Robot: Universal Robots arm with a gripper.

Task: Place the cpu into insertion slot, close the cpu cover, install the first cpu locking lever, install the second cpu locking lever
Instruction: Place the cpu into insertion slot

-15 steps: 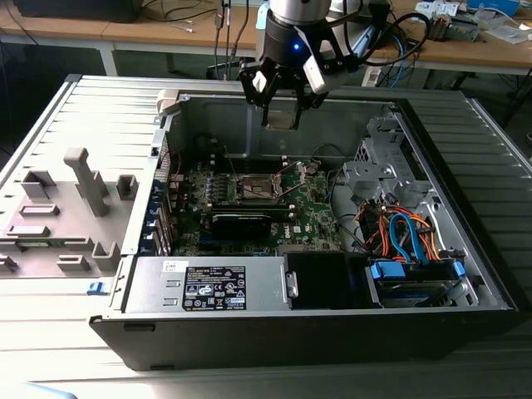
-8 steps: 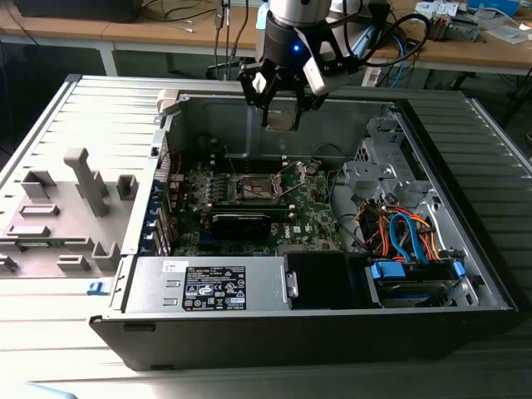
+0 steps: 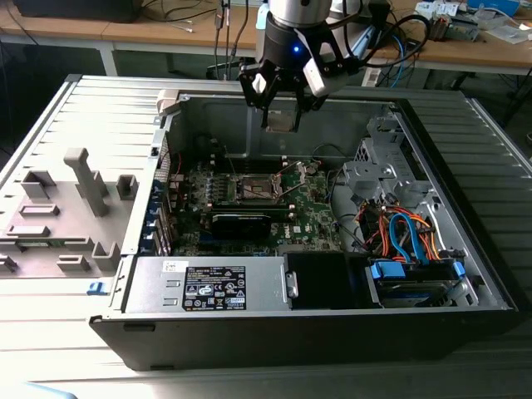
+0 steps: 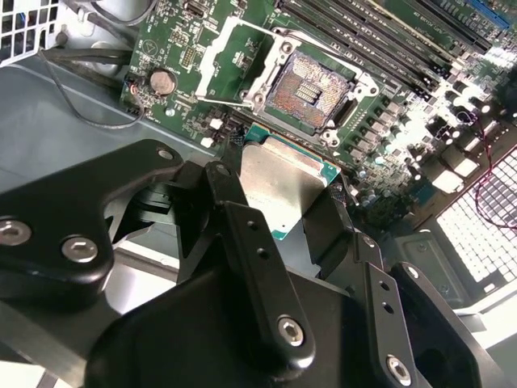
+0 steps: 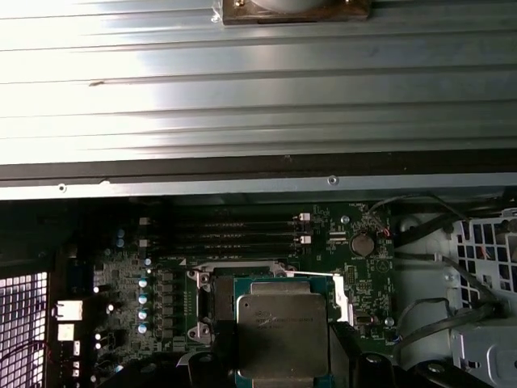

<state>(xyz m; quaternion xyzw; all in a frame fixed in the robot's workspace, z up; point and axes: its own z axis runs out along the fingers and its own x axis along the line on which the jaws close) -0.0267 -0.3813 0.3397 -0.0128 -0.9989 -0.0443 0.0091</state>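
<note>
Cpu [image 3: 281, 120] clamped in my gripper [image 3: 281, 114], upper middle of the exterior view, hanging over the open computer case [image 3: 465, 170].

In the second wrist view my fingers [image 4: 242, 230] pinch it by two opposite edges, its pale silvery face flat and in the air above the green circuit board [image 4: 174, 40]. The insertion slot [image 4: 311, 90] lies bare, its dark contact field showing, and the cpu cover [image 4: 214, 48] is swung open beside it. In the exterior view the slot sits mid-frame, lower than my gripper and apart from it.
</note>
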